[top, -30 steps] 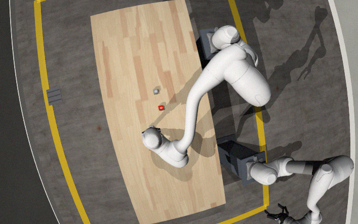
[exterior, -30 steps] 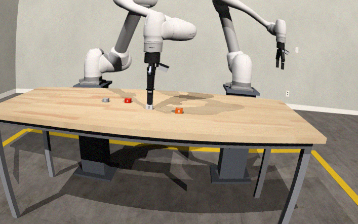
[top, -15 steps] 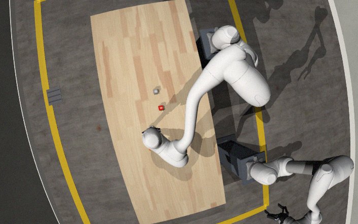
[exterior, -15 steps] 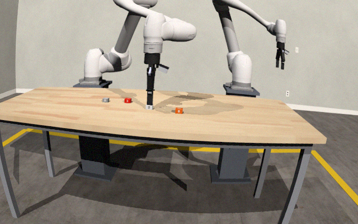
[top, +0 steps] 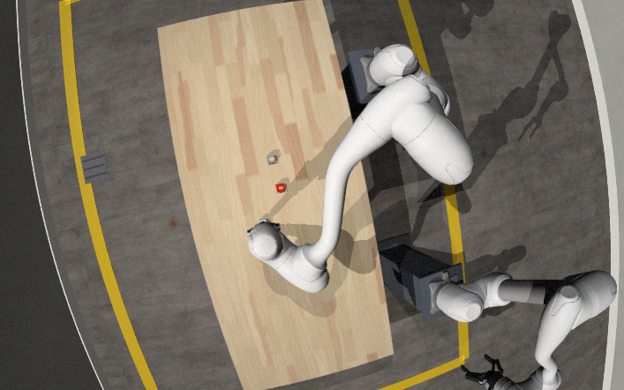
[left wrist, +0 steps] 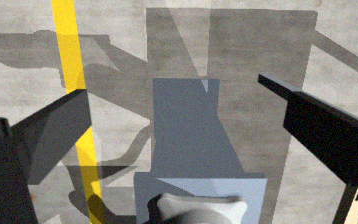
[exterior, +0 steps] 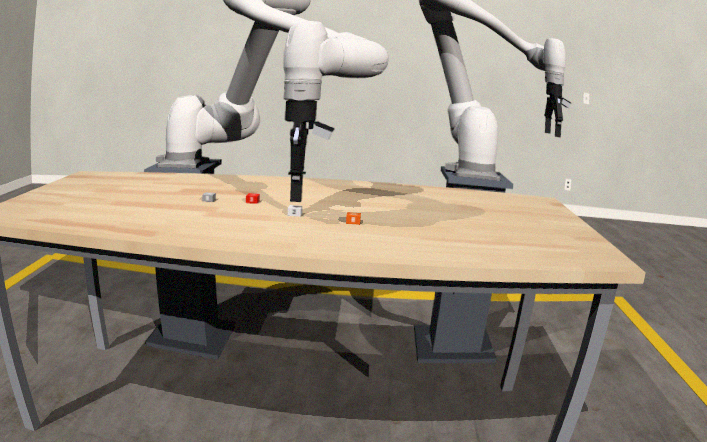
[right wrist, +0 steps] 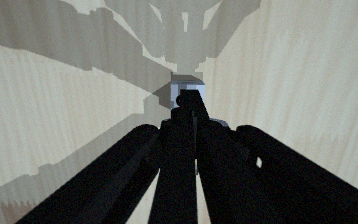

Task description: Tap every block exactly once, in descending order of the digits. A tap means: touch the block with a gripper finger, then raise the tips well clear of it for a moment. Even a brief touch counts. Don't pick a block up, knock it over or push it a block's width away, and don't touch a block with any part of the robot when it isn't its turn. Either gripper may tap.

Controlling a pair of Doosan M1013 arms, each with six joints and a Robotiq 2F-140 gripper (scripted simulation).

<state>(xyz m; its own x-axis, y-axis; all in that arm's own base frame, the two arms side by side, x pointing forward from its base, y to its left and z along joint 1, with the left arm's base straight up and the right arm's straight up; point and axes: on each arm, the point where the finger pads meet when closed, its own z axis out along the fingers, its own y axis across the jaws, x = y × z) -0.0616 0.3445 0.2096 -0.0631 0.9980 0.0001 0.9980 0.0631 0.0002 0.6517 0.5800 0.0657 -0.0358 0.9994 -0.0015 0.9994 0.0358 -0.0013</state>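
Note:
The white block [exterior: 294, 211] with digit 2 stands on the table; in the right wrist view the block [right wrist: 175, 91] is partly hidden behind the fingertips. My right gripper [exterior: 295, 200] [right wrist: 188, 104] is shut and empty, its tips a small gap above that block. A red block [top: 280, 188] [exterior: 252, 198], apparently digit 3, and a grey block [top: 271, 159] [exterior: 209, 197], digit unclear, stand to its left in the exterior view. An orange block [exterior: 353, 218], digit unclear, stands to its right and is hidden under the arm in the top view. My left gripper [top: 476, 363] [exterior: 552, 133] [left wrist: 188, 108] is open, far from the blocks.
The wooden table [top: 207, 121] [exterior: 455, 247] bears all the blocks. The right arm [top: 336, 193] reaches over it, with its wrist above the white and orange blocks. The left arm [top: 554, 319] stays beyond the table's edge. The left wrist view shows a pedestal [left wrist: 187, 125] and floor.

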